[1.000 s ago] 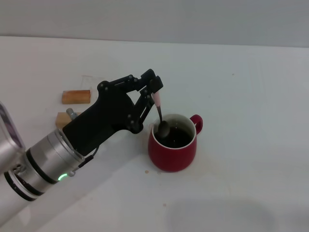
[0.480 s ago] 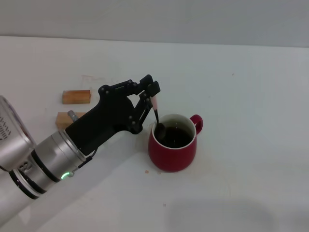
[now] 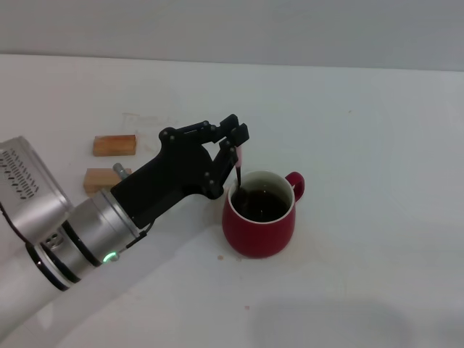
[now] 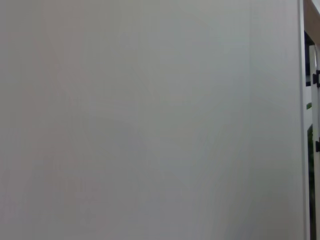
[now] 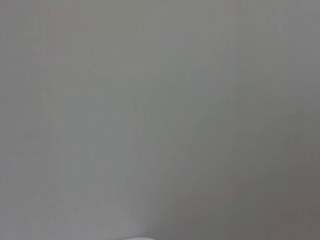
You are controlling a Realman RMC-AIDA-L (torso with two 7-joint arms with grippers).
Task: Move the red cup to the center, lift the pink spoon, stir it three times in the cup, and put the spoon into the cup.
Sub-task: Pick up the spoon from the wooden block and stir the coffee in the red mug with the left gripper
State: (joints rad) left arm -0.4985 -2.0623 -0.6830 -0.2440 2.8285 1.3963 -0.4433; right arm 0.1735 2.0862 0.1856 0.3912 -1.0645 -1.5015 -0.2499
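The red cup (image 3: 262, 226) stands on the white table near the middle of the head view, handle toward the right, dark liquid inside. My left gripper (image 3: 238, 143) hovers just above the cup's left rim, shut on the top of the pink spoon (image 3: 238, 165). The spoon hangs nearly upright, its lower end dipped into the liquid by the left inner wall. The spoon's bowl is hidden in the liquid. Both wrist views show mostly a plain grey surface. My right gripper is out of view.
Two tan wooden blocks lie at the left, one (image 3: 114, 145) farther back and one (image 3: 100, 179) partly behind my left arm. The white table (image 3: 377, 145) stretches to the right and behind the cup.
The left gripper shifted slightly right and the spoon swung more upright, sinking deeper so its bowl went under the liquid. The cup stayed put.
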